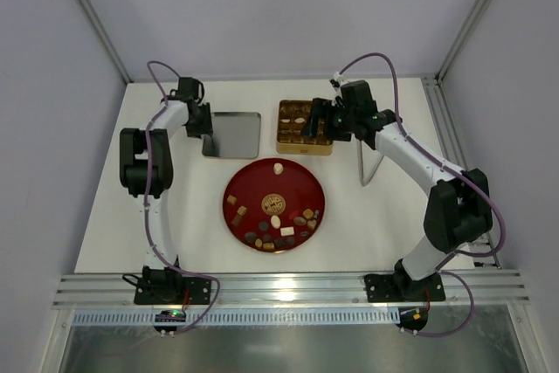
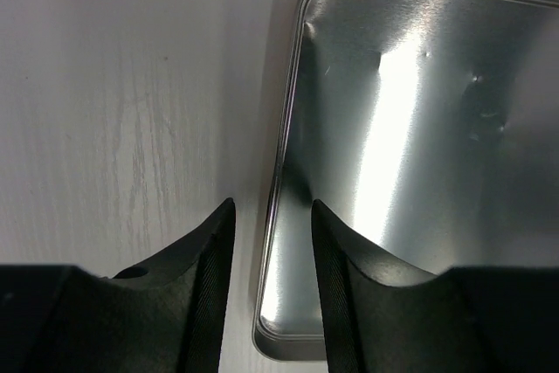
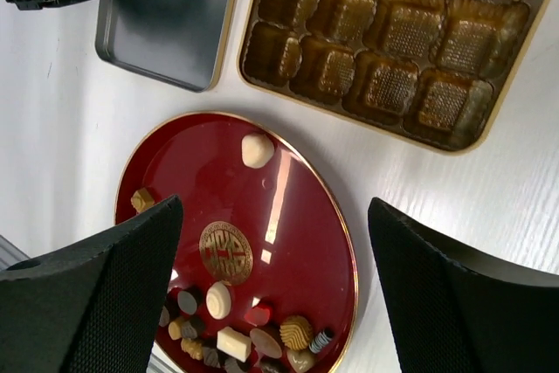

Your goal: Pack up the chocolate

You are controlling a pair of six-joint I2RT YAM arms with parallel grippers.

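Most chocolate (image 1: 278, 235) lies on the red plate (image 1: 262, 183), little in the tin (image 1: 304, 150) above; right gripper (image 3: 275, 207) gapes empty, left gripper (image 2: 272, 207) straddles the lid (image 2: 419, 128) rim, half-spread.

The bottom edge and a jaw hide some chocolate (image 3: 295, 331) on the red plate (image 3: 297, 216).

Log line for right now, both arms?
left gripper: open, straddling rim of silver lid | right gripper: open, empty, over gold tin | chocolates: most on red plate
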